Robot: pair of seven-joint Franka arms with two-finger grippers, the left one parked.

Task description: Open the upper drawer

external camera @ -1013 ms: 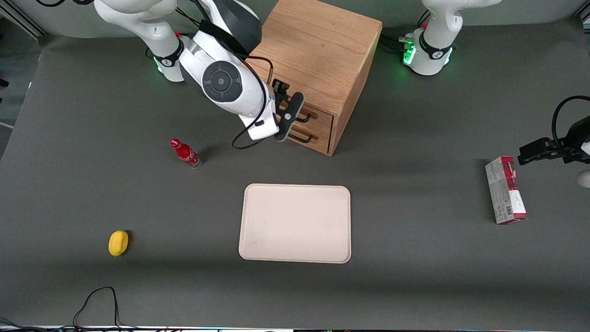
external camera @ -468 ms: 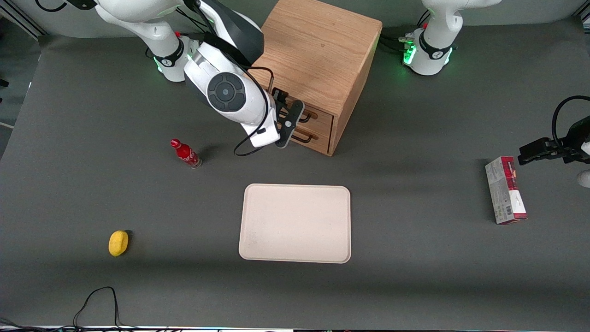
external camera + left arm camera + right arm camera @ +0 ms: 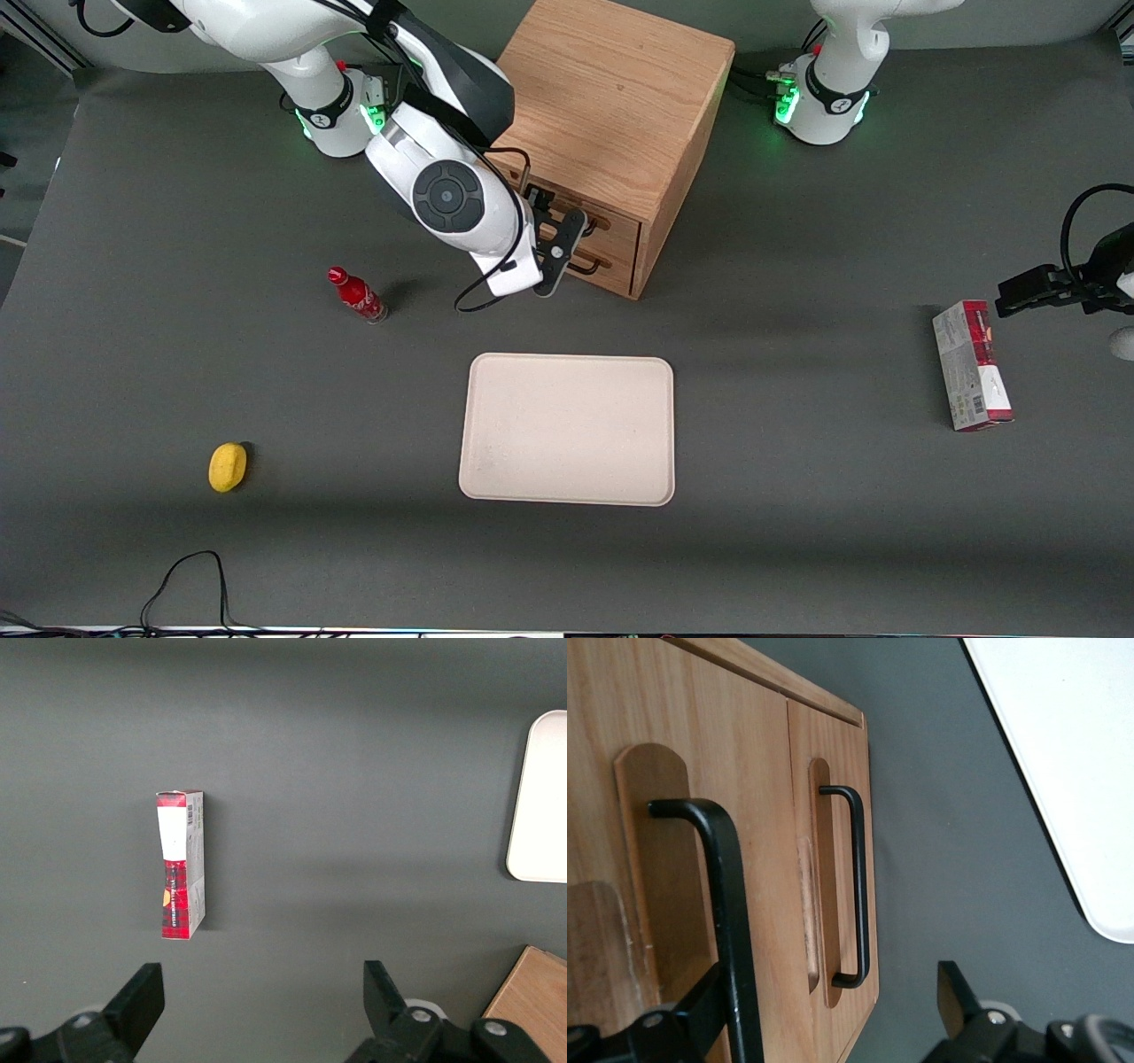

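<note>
The oak cabinet (image 3: 611, 97) stands at the back middle of the table. Its upper drawer (image 3: 622, 228) sits flush in the cabinet, with the matching lower drawer (image 3: 611, 270) under it. My right gripper (image 3: 560, 241) is right in front of the drawer fronts, open and empty. In the right wrist view the upper drawer's black wire handle (image 3: 729, 921) runs close by one fingertip (image 3: 700, 1010), just inside the open gripper (image 3: 828, 1010). The lower drawer's handle (image 3: 855, 886) lies farther off, between the two fingers.
A beige tray (image 3: 567, 430) lies nearer the front camera than the cabinet. A red bottle (image 3: 357, 295) and a yellow lemon (image 3: 227, 466) lie toward the working arm's end. A red and white box (image 3: 971, 365) lies toward the parked arm's end.
My gripper has moved down and a little closer to the drawer fronts, with the wrist swinging toward the front camera. The drawers have not moved.
</note>
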